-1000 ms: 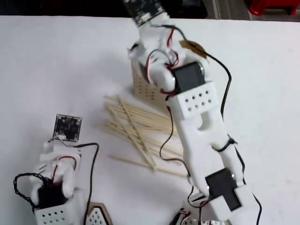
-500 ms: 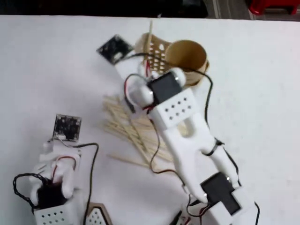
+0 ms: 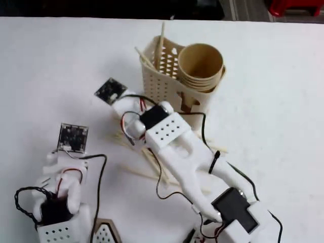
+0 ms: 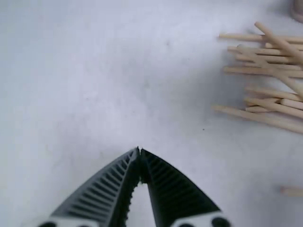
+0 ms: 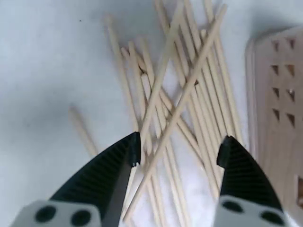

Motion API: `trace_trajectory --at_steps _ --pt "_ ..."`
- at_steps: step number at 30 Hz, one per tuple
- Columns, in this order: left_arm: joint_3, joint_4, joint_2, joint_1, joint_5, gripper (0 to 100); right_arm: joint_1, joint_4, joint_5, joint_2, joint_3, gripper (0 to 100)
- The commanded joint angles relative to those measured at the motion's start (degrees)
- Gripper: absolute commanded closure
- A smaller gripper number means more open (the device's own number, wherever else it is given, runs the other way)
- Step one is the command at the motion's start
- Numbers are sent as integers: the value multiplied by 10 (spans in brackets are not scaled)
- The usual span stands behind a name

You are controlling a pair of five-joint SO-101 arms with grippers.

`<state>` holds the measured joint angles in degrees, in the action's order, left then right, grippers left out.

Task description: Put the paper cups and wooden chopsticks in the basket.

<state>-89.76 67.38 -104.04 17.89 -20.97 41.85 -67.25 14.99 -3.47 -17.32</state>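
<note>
A cream perforated basket [image 3: 162, 83] stands at the back of the table with stacked paper cups [image 3: 201, 66] and a few chopsticks [image 3: 161, 43] upright in it. More wooden chopsticks [image 5: 184, 104] lie in a loose pile on the table in front of it, partly under the right arm [image 3: 172, 142]. My right gripper [image 5: 180, 144] hangs open just above that pile, the basket's wall [image 5: 279, 109] beside it. My left gripper [image 4: 140, 152] is shut and empty over bare table, with the chopstick ends [image 4: 265, 80] some way off.
The left arm [image 3: 63, 177] rests at the front left of the white table [image 3: 61, 66]. A single chopstick [image 5: 83, 130] lies apart from the pile. Open room lies to the left and far right of the basket.
The right arm has swung back from over the basket toward the front left, uncovering basket and cups; its gripper now hangs over the chopstick pile. The left arm has not moved.
</note>
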Motion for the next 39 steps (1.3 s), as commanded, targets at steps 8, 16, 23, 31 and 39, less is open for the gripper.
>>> trace_trajectory --at_steps 8,16,23,31,39 --pt "3 -10 -5 5 -7 976 3 123 40 46 -45 731" --pt "3 -9 -5 5 -7 976 2 102 40 170 39 733" --pt "3 -9 -5 5 -7 976 0 103 40 211 51 798" --pt "3 -8 -5 5 -7 976 -3 122 40 211 50 975" --pt "3 -8 -5 5 -7 976 -26 119 40 200 49 979"
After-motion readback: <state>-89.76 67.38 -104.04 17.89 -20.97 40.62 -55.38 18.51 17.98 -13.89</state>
